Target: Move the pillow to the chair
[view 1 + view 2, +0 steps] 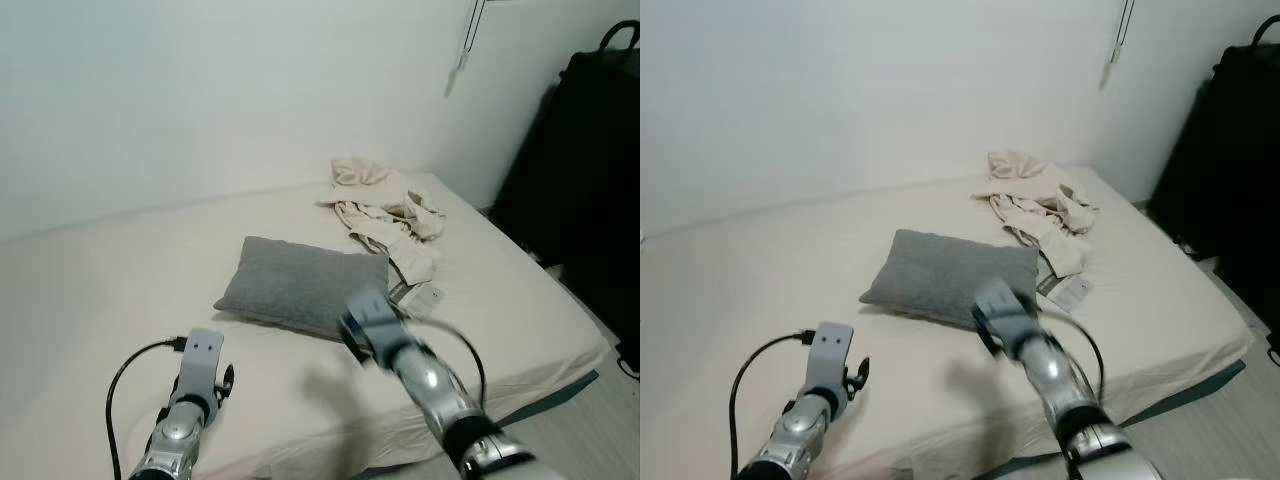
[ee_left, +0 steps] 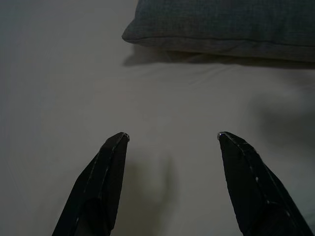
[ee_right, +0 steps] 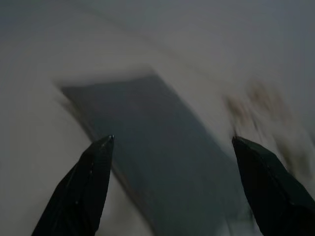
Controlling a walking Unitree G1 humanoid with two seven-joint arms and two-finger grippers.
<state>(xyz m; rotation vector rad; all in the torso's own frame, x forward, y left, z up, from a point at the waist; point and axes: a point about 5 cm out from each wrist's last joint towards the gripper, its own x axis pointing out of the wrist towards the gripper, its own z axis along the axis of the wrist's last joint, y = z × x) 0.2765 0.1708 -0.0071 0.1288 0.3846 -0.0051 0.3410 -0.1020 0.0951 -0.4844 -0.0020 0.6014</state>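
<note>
Right gripper (image 3: 172,140) facing pillow (image 1: 300,285)

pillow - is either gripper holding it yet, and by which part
Nothing is held. Both the left gripper and right gripper are open and short of the grey pillow.

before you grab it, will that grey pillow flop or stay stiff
The grey pillow looks plump and soft, so it will probably sag around a pinch. It seems light for its bulk. Its fabric on the bed sheet should slide rather than roll.
</note>
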